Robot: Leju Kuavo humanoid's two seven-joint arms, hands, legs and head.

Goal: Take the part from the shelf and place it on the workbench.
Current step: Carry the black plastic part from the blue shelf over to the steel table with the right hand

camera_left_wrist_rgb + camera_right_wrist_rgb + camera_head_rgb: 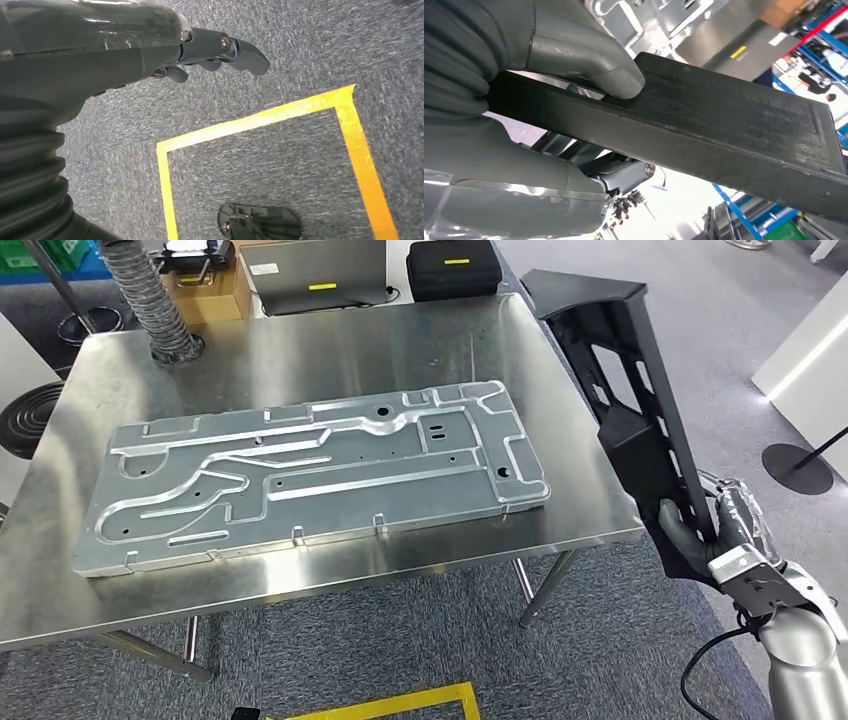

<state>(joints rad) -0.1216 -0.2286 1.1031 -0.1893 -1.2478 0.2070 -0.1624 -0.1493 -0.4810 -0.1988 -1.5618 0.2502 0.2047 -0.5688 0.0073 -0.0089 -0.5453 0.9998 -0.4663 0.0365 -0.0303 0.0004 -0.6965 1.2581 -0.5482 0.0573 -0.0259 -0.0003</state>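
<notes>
Grey carpet runs under a steel workbench point(420, 345) that stands just ahead of me, its top to the left of my right arm. The black part point(625, 410) is in my right hand point(700, 535), gripped near its lower end; in the right wrist view my thumb point(594, 65) presses down on its flat face while my fingers wrap from beneath. Its long axis rises up and away from my hand, leaning toward the bench's far right corner, so the upper end hangs over or just beside the table edge while the held end is off the bench, over the floor. I judge the coming move to be a swing leftward and a lowering of that long axis until it lies flat on the steel. My right hand is the nearer one, the only one in play.

A large stamped aluminium panel point(310, 475) already lies on the benchtop and takes up most of its middle; bare steel shows along the right edge and the far side, and that is where I would aim. I cannot tell from this angle whether the right strip is wide enough.

My left hand point(210, 55) hangs low over the carpet, fingers loosely extended, holding nothing, above a yellow tape outline point(260, 120).

A grey ribbed hose point(150, 300) stands at the far left corner, with a black case point(452, 268) and a cardboard box point(205, 290) beyond.
</notes>
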